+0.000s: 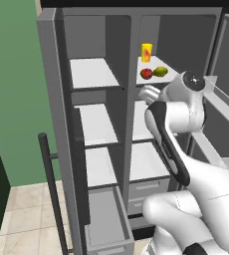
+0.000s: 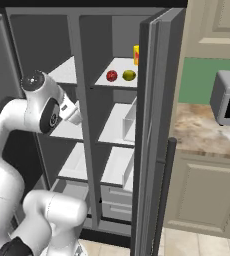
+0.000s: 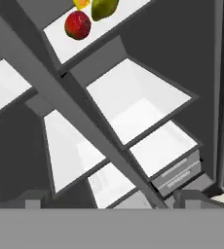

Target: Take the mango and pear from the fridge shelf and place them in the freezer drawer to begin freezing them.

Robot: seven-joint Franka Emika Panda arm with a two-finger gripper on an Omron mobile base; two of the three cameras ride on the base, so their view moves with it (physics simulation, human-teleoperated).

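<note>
The red mango (image 1: 146, 73) and the yellow-green pear (image 1: 160, 71) lie side by side on the top right fridge shelf (image 1: 170, 75). They show again as mango (image 2: 111, 75) and pear (image 2: 129, 75) in the right base view, and as mango (image 3: 78, 25) and pear (image 3: 104, 7) at the top of the hand view. My gripper (image 3: 112, 199) is open and holds nothing. It hangs in front of the fridge, below and short of the fruit. The freezer drawer (image 1: 106, 219) stands pulled out at the bottom left.
A yellow carton (image 1: 146, 52) stands behind the fruit. A grey centre post (image 1: 125, 99) splits the fridge into two columns of white shelves. Both doors are open, the right one (image 2: 154, 125) with bins. Light-grey drawers (image 1: 146, 191) sit under the right shelves.
</note>
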